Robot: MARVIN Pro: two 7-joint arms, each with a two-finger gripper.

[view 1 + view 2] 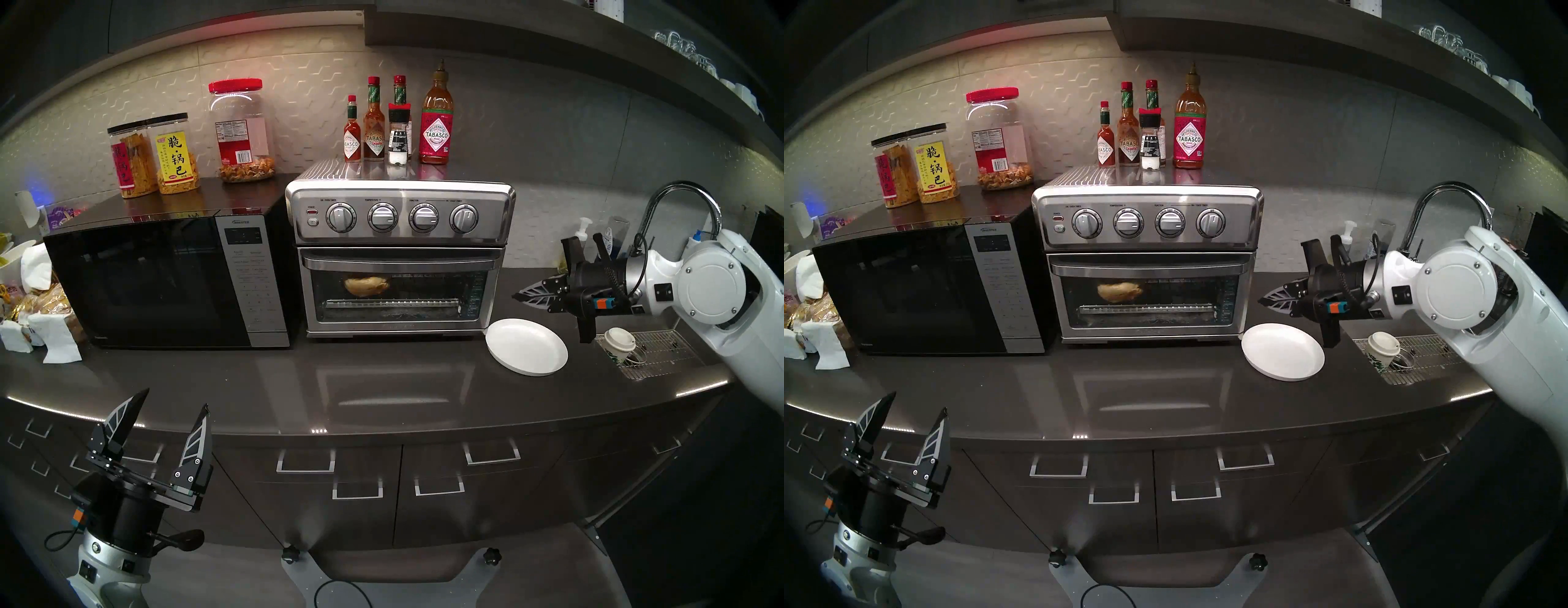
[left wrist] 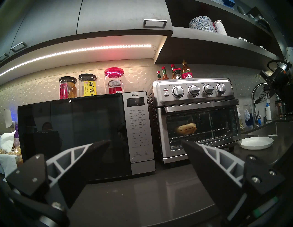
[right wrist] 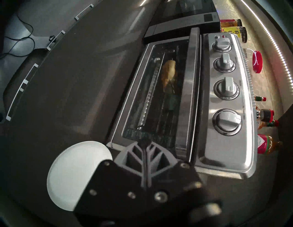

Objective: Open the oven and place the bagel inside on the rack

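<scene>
With the bagel (image 1: pixel 367 286) seen on the rack (image 1: pixel 392 304) behind the oven (image 1: pixel 401 259)'s shut door, the task looks done, so the right hand (image 1: pixel 518 296) is held pressed together and empty beside the oven, the left hand (image 1: pixel 176 408) spread apart in front of the microwave.

The oven (image 1: pixel 401 259) door is shut; bare counter (image 1: pixel 339 382) lies before it, the plate (image 1: pixel 526 346) at its right.
</scene>
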